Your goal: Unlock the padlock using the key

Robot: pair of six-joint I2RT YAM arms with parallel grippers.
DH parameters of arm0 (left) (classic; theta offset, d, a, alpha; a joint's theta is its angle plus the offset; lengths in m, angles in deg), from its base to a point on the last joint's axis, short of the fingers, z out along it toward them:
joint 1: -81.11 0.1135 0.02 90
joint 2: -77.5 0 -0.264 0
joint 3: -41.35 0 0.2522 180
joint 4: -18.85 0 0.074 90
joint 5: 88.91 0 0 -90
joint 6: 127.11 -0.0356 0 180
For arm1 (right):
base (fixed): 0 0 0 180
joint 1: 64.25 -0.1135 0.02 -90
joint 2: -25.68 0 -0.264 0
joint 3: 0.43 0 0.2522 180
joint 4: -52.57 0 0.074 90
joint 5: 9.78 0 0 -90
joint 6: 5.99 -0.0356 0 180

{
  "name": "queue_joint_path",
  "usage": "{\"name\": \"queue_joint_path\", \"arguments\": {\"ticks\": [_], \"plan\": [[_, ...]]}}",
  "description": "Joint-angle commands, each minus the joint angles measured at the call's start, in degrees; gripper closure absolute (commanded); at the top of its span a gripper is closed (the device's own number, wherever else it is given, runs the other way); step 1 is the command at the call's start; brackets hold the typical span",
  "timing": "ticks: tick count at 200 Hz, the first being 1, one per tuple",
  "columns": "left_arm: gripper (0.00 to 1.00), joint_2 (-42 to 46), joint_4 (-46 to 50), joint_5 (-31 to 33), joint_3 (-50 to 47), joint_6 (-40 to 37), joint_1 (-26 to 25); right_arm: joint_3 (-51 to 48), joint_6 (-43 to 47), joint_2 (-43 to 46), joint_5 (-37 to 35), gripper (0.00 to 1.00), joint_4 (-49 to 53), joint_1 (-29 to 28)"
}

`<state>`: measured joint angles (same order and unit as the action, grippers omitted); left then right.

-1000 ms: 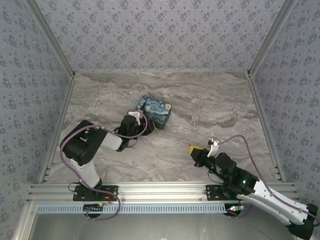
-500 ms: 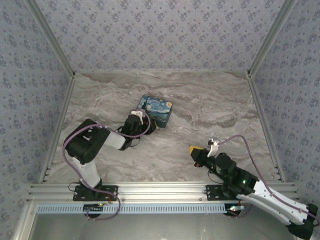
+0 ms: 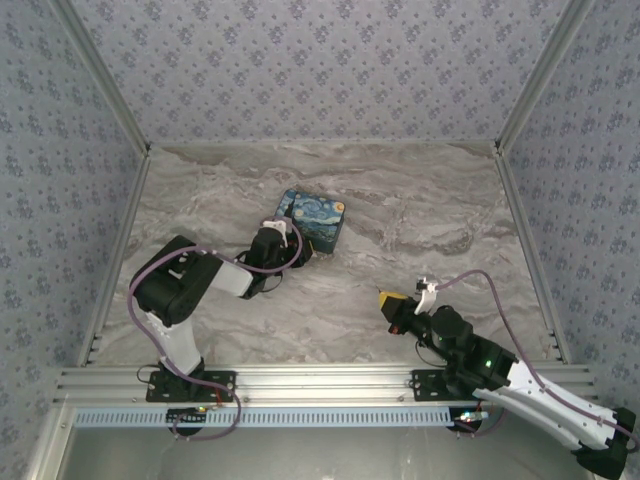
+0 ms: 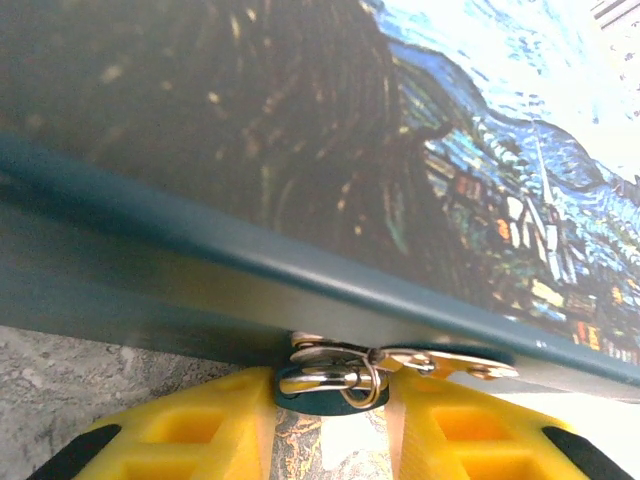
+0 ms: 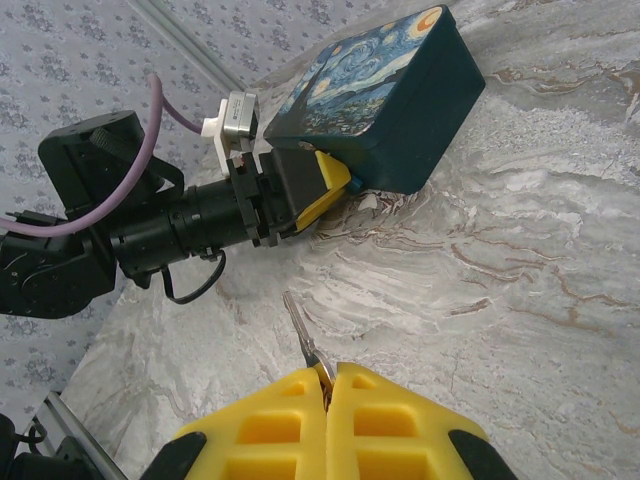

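Note:
The small teal padlock (image 4: 325, 379) hangs from the hasp (image 4: 440, 360) on the front edge of the blue starry-night box (image 4: 300, 130). My left gripper (image 4: 330, 405) has a yellow finger on each side of the lock, closing on it. From above, that left gripper (image 3: 290, 243) presses against the box (image 3: 314, 220) at its near left side. My right gripper (image 5: 330, 378) is shut on the key (image 5: 300, 330), whose blade sticks out up and to the left over the marble. The right gripper (image 3: 390, 303) hovers well right of and nearer than the box.
The marble table (image 3: 420, 210) is walled by patterned panels on three sides. A metal rail (image 3: 320, 380) runs along the near edge. The left arm's wrist and purple cable (image 5: 150, 200) lie at the near left side of the box (image 5: 390, 90).
My left gripper has edged up and to the right, closer against the box. The right arm with the key has not moved.

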<state>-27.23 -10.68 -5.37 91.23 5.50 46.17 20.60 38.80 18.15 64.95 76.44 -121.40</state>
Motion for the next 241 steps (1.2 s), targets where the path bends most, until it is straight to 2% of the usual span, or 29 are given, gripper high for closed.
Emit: {"name": "queue_joint_path", "arguments": {"ticks": [1, 41, 108, 140, 180, 241], "plan": [[0.68, 1.6, 4.1, -3.3, 1.0, 2.0, -1.3, -0.7, -0.1, 0.4, -1.3, 1.0, -0.6, -0.2], [0.72, 5.0, 6.5, -4.4, 1.4, 4.4, -1.2, -0.3, 0.8, -3.1, -1.0, 1.0, -3.2, 0.0], [0.79, 10.0, 8.8, -5.4, -0.1, 9.4, -1.2, 1.1, 5.4, -16.6, 1.9, 1.0, -15.1, 0.8], [0.83, 13.7, 9.9, -7.1, -1.3, 15.7, -1.3, 2.8, 12.6, -26.1, 5.3, 1.0, -21.2, 1.2], [0.82, 17.7, 13.6, -9.3, -2.2, 21.1, -1.4, 2.6, 23.7, -38.5, 6.8, 1.0, -34.5, 1.2], [0.82, 21.6, 15.9, -12.2, -4.3, 24.8, -1.4, 7.5, 32.7, -60.2, 12.0, 1.0, -50.3, 1.1]]}}
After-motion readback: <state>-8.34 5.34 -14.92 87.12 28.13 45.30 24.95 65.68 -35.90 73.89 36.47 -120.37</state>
